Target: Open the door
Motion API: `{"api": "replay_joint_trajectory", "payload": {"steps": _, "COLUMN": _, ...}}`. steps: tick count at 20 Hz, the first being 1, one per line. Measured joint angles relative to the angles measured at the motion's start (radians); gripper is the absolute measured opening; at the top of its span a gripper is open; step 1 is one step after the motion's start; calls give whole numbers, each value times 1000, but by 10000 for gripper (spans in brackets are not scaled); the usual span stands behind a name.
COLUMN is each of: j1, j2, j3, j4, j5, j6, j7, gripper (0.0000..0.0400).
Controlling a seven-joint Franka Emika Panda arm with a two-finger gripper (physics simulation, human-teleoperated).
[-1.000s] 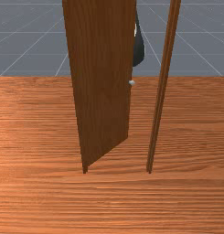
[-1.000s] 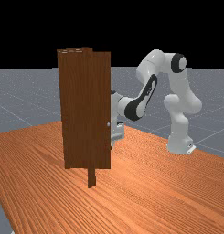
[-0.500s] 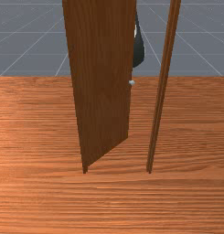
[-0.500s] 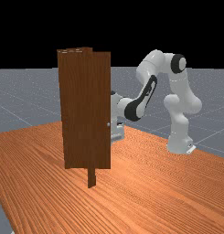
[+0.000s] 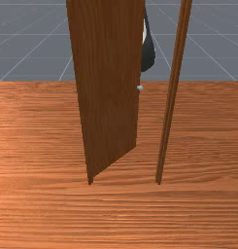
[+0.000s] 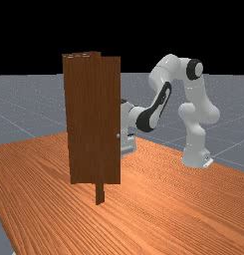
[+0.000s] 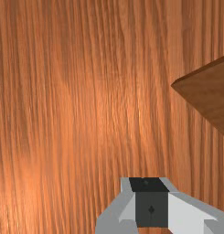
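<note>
We see the brown door [image 6: 91, 119] standing partly open near the far view's left, with a little round knob [image 6: 118, 135] and a gap between it and the thin post [image 5: 171, 97]. The claw [image 6: 127, 148] peeks out from behind the door, and we can't tell if it is spread or pinched. Under them is the stripy orange-brown table [image 6: 168, 199], then grey floor [image 6: 24, 109] with pale lines, and black above.

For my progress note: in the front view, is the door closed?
No, a wide gap lies between the door and the wooden post.
</note>
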Motion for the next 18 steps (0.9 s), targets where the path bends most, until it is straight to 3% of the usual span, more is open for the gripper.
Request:
{"api": "replay_joint_trajectory", "payload": {"steps": 15, "j1": 3, "j2": -7, "j3": -3, "j4": -8, "j5": 0, "j6": 1, "j7": 16, "gripper": 0}}
{"api": "replay_joint_trajectory", "payload": {"steps": 16, "j1": 21, "j2": -19, "j3": -19, "j4": -28, "j5": -50, "j6": 7, "j7": 46, "gripper": 0}}
{"api": "replay_joint_trajectory", "payload": {"steps": 17, "j1": 3, "j2": -21, "j3": -2, "j4": -20, "j5": -5, "j6": -47, "j7": 5, "gripper": 0}}
{"api": "replay_joint_trajectory", "payload": {"steps": 18, "j1": 4, "j2": -42, "j3": -3, "j4": -47, "j5": -7, "j6": -70, "j7": 4, "gripper": 0}}
